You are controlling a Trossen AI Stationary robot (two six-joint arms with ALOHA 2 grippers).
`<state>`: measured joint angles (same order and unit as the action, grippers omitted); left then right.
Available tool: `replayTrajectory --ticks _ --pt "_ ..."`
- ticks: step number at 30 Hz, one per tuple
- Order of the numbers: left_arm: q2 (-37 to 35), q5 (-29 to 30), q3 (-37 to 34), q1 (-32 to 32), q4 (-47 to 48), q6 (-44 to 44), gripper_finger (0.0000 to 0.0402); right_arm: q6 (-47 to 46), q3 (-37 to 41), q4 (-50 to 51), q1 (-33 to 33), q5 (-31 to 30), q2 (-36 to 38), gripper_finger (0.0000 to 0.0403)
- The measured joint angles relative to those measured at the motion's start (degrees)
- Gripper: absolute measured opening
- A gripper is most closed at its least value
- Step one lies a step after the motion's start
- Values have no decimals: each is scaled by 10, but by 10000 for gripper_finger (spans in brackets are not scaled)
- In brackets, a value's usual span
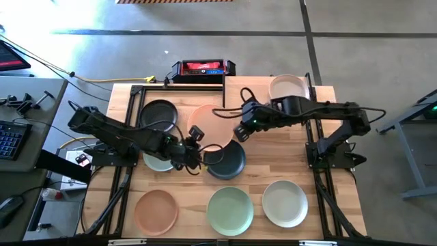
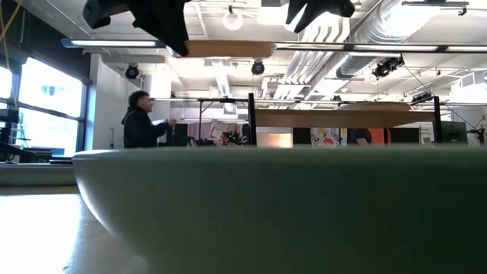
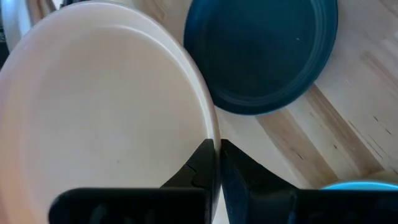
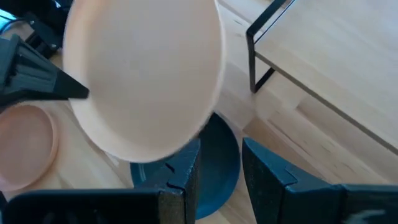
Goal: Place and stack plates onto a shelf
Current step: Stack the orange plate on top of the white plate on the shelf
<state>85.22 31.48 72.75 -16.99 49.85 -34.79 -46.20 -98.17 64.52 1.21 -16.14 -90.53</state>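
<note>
I hold a peach plate [image 1: 212,121] in the air over the table's middle; the low view shows it edge-on and about level [image 2: 228,49]. My left gripper [image 1: 199,142] is shut on its rim. My right gripper [image 4: 221,158] is open at the plate's right side [image 1: 239,131], with its fingers close to the rim [image 4: 186,144]; I cannot tell whether they touch it. The shelf [image 4: 323,56] stands at the far right, and a cream plate [image 1: 287,87] rests on it. A dark blue plate [image 1: 227,162] lies on the table below the held one. My left gripper pinches the peach plate's rim [image 3: 210,134] between its two fingers, which come at it from the table's left and near side. The plate is lifted clear of the table and sits about level.
On the table lie a black plate [image 1: 159,113] at the far left and a pale green plate [image 1: 157,162] under my left arm. A peach [image 1: 156,208], a green [image 1: 231,208] and a cream plate [image 1: 285,203] lie along the near edge. A person [image 2: 141,122] stands in the room behind.
</note>
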Motion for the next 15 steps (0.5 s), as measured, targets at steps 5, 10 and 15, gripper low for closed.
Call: replayTrajectory --ticks 5,10,15 --pt "16 -4 0 0 0 0 4 -3 0 -5 0 0 -19 97" --pt "22 -5 0 0 -2 0 5 -3 0 -9 0 0 -45 115" --pt "21 -5 0 0 -4 0 5 -3 0 -19 0 0 -60 134"
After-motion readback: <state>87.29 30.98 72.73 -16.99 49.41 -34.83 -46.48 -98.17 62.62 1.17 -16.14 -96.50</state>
